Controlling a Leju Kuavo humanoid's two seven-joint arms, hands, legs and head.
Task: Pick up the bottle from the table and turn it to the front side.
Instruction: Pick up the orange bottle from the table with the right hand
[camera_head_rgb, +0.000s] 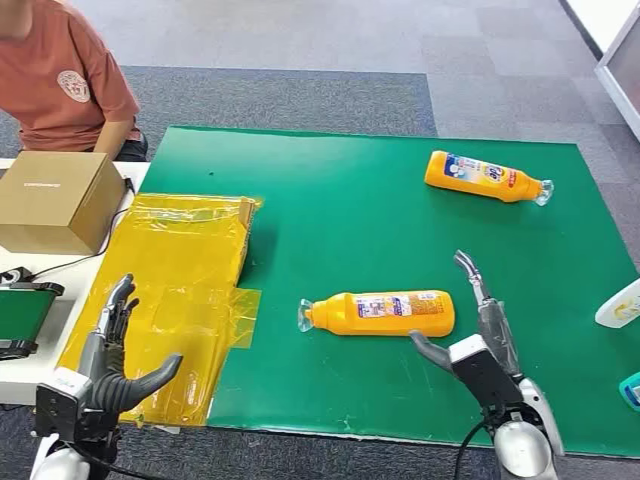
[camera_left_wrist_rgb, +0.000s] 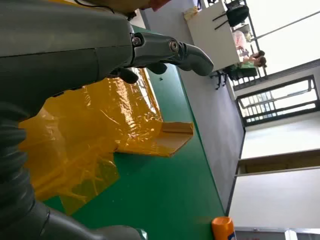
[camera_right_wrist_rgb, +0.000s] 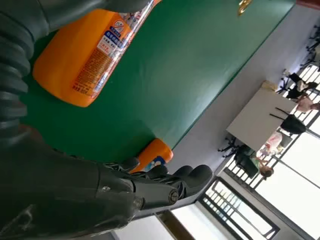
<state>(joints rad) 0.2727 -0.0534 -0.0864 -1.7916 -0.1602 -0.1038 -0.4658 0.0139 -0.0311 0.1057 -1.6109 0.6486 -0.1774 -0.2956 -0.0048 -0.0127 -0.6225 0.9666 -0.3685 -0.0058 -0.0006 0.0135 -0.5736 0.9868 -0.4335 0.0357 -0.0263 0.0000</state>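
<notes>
Fingers (camera_head_rgb: 483, 300) spread, empty, beside near bottle (camera_head_rgb: 381, 313); right wrist view shows bottle's label.

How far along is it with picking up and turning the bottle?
Nothing looks done: the near bottle lies flat on the green mat. In hand: the right robot hand is open beside its base, not gripping. Left: grasp, lift, turn. The left robot hand is open over yellow plastic.

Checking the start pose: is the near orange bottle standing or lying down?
Lying down: the near orange bottle rests lengthwise on the green mat.
</notes>
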